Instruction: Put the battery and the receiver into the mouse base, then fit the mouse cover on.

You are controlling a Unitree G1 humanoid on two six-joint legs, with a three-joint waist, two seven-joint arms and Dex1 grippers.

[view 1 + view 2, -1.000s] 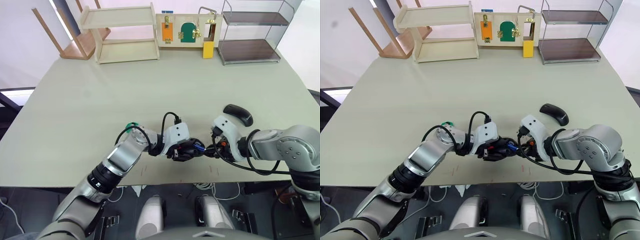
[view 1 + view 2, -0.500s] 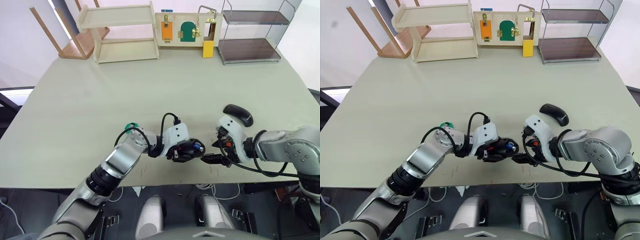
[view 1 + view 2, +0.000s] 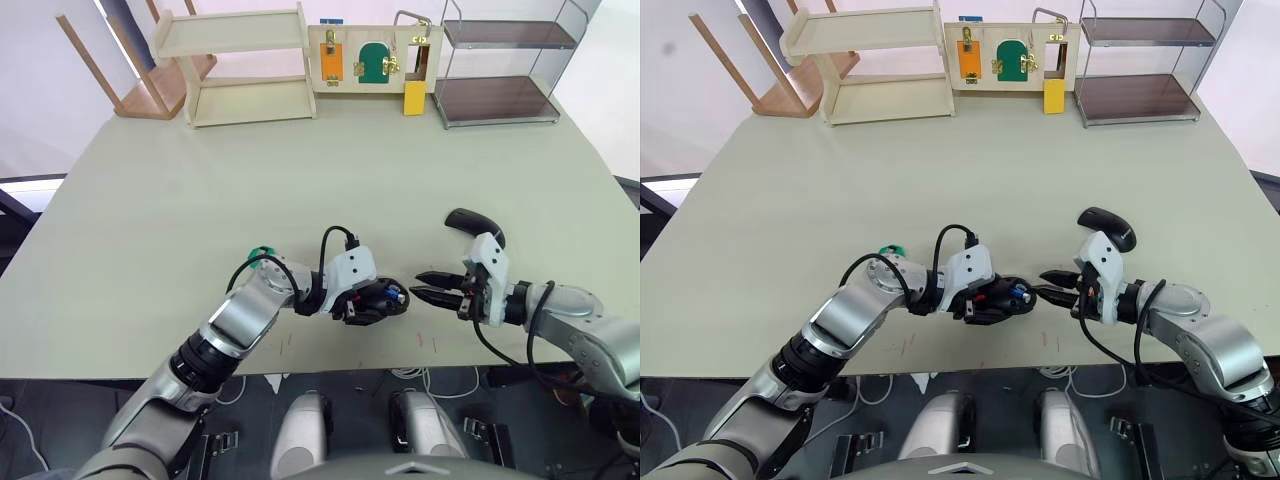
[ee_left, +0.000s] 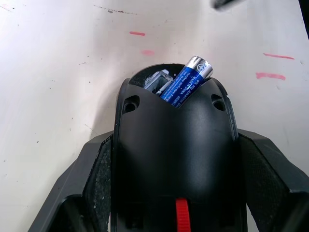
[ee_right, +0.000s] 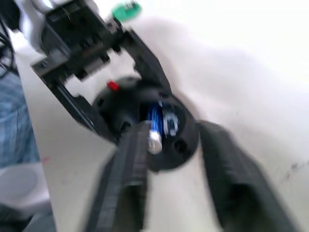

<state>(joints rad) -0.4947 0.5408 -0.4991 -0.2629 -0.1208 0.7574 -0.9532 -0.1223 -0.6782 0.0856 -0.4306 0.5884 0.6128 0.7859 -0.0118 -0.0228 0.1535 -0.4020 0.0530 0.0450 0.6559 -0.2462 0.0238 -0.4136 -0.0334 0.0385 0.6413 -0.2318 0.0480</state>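
My left gripper [image 3: 377, 301] is shut on the mouse base [image 3: 366, 298], a black oval body with a red part, held near the table's front edge. The blue battery [image 4: 187, 82] lies tilted in its slot, its silvery end sticking up past the rim. A small grey receiver [image 4: 158, 82] sits beside it inside the base. My right gripper [image 3: 432, 288] is open and empty, a short way to the right of the base, with its fingers [image 5: 126, 174] pointing at it. The glossy black mouse cover [image 3: 478, 226] lies on the table just behind my right wrist.
A round green disc [image 3: 262, 252] lies by my left forearm. At the table's back stand a wooden shelf [image 3: 245, 65], a latch board [image 3: 375, 60] and a wire rack [image 3: 500, 70]. Red pen marks [image 3: 420, 343] dot the front edge.
My right gripper has drawn back to the right from the mouse base and now stands open and empty. The battery stays in the base. My left gripper has barely moved.
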